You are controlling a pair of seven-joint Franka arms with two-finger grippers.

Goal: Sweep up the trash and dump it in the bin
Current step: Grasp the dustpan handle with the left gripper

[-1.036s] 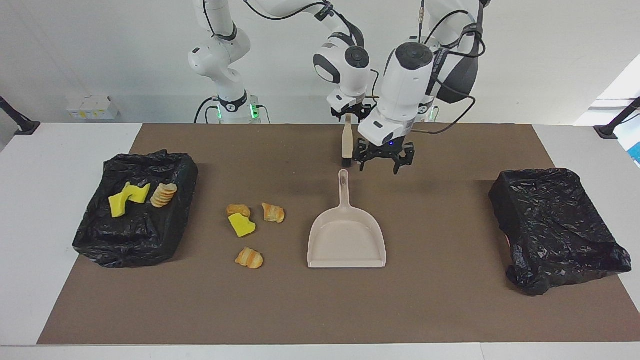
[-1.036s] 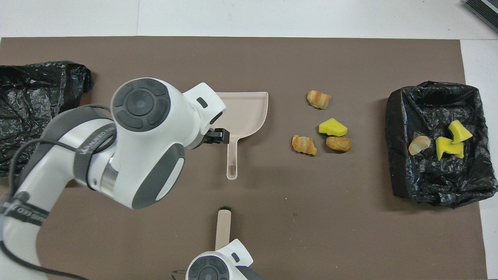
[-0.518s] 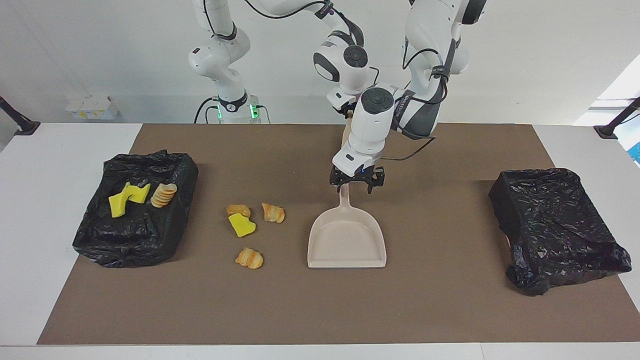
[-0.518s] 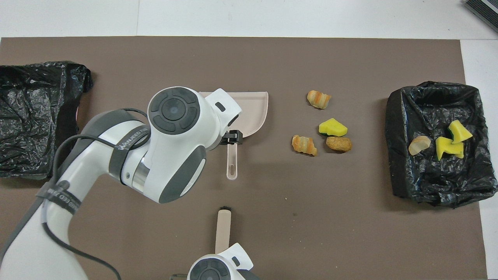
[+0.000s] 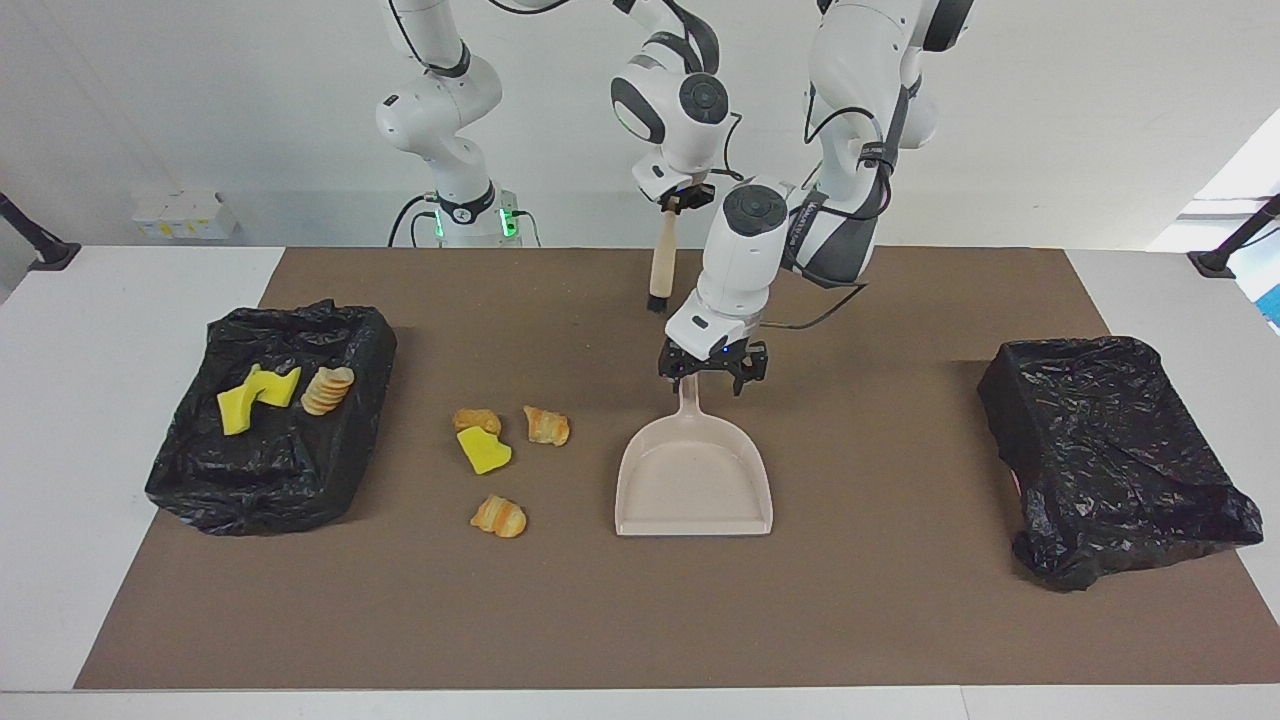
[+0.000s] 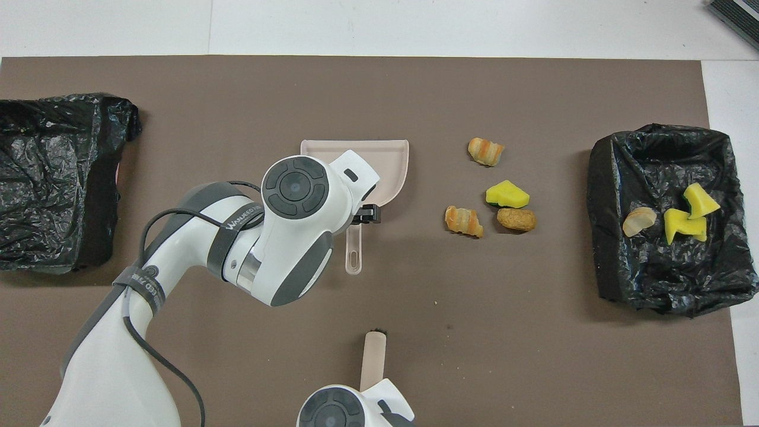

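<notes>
Four scraps of trash lie on the mat, beside the dustpan and apart from both grippers. Right gripper is clamped on the brush. Left gripper hovers above the dustpan's handle, fingers spread.

the facing view looks from high up across the table, toward the two robots, whose bases stand at its upper edge against a pale wall. it takes in the whole brown mat, both black-lined bins and white table on either side, from a moderate distance. the overhead view looks from above the robots' own end, forward and steeply down, so the arms enter from its lower edge. it sits closer and crops the mat's near corners. both views share the mat, the beige dustpan at its middle and the scattered scraps, turned half a turn between them.
</notes>
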